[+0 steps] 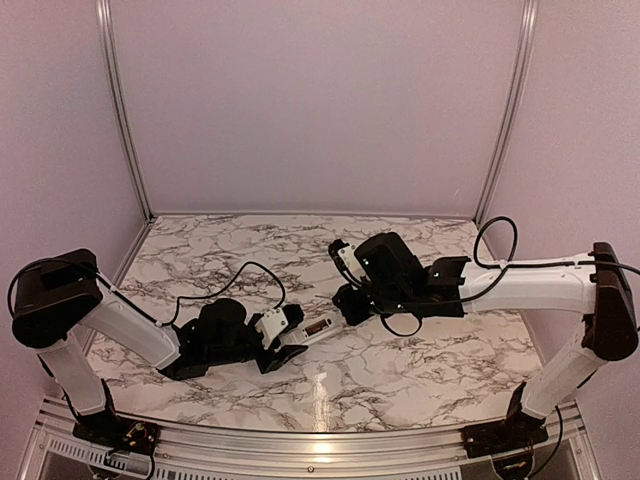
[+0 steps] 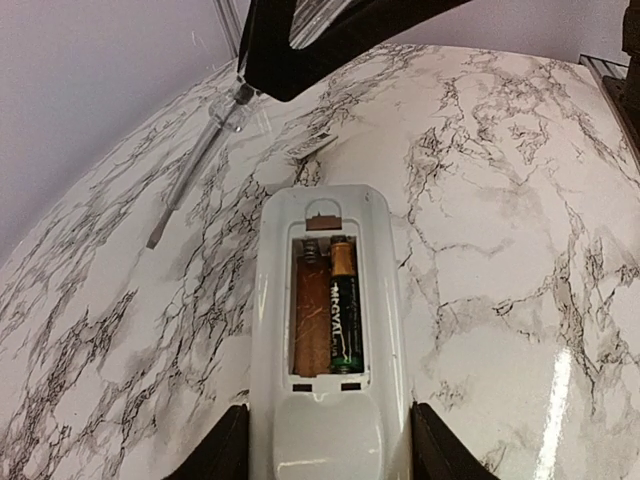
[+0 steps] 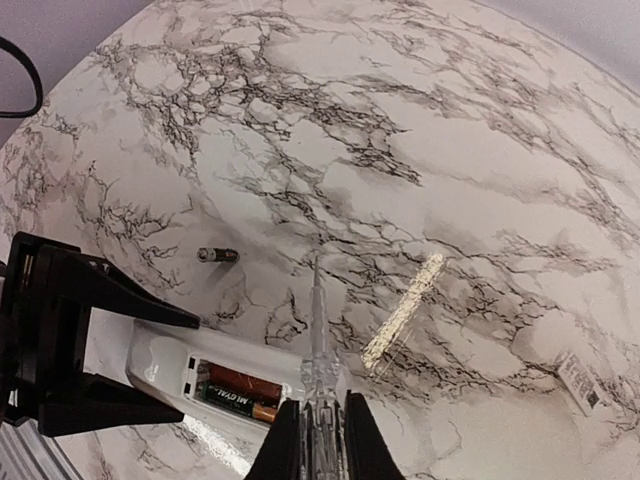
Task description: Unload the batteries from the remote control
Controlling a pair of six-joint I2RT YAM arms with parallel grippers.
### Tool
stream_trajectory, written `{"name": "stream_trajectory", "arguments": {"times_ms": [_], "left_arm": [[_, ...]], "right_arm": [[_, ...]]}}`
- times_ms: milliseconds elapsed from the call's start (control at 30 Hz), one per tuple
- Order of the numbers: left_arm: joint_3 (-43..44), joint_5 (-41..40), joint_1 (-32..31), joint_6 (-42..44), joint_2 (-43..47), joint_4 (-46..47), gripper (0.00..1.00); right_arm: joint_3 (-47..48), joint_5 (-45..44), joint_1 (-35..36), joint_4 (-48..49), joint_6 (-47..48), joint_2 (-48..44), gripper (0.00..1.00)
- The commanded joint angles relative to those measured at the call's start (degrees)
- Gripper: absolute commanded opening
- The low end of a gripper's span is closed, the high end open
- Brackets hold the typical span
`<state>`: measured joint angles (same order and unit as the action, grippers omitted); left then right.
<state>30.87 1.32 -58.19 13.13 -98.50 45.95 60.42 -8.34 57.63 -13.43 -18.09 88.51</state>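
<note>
My left gripper (image 2: 330,452) is shut on the near end of the white remote control (image 2: 330,330), whose open recess faces up. One dark battery (image 2: 346,305) with a gold tip lies in the right slot; the left slot is bare and reddish. The second battery (image 3: 217,255) lies loose on the marble beyond the remote (image 3: 200,375). My right gripper (image 3: 323,440) is shut on a clear pointed tool (image 3: 318,340), held just above the remote's far end. In the top view both grippers (image 1: 290,338) (image 1: 345,302) meet at the remote (image 1: 318,328) mid-table.
A thin pale streak of reflected light shows on the marble table (image 3: 480,150) right of the tool tip. A small white label (image 3: 580,383) sits at the right edge. Cables trail behind both arms.
</note>
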Motion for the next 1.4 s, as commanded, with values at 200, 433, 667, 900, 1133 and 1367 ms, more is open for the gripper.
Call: {"name": "stream_trajectory", "arguments": {"times_ms": [200, 433, 667, 900, 1133, 1367], "left_arm": [[1.8, 0.2, -0.2, 0.7, -1.7, -1.2, 0.00], [1.5, -8.1, -0.9, 3.4, -2.1, -1.1, 0.00], [0.8, -20.7, -4.1, 7.9, -4.4, 4.2, 0.00], [-2.7, -23.9, -6.0, 14.4, -6.0, 14.1, 0.00], [-7.9, -14.8, -6.3, 21.0, -8.1, 25.2, 0.00], [-5.2, -13.0, -6.5, 21.2, -10.9, 22.7, 0.00]], "right_arm": [[1.2, -2.6, -0.4, -1.6, 0.3, -2.2, 0.00], [1.6, 1.6, -0.4, -5.0, 2.2, -4.9, 0.00], [4.9, 8.7, 0.3, -11.7, 6.4, -4.6, 0.00], [12.0, 12.9, 0.3, -20.3, 12.6, -0.2, 0.00], [13.7, 9.7, 0.2, -20.8, 15.7, 0.6, 0.00], [15.3, 10.9, 0.1, -23.8, 15.9, 0.6, 0.00]]}}
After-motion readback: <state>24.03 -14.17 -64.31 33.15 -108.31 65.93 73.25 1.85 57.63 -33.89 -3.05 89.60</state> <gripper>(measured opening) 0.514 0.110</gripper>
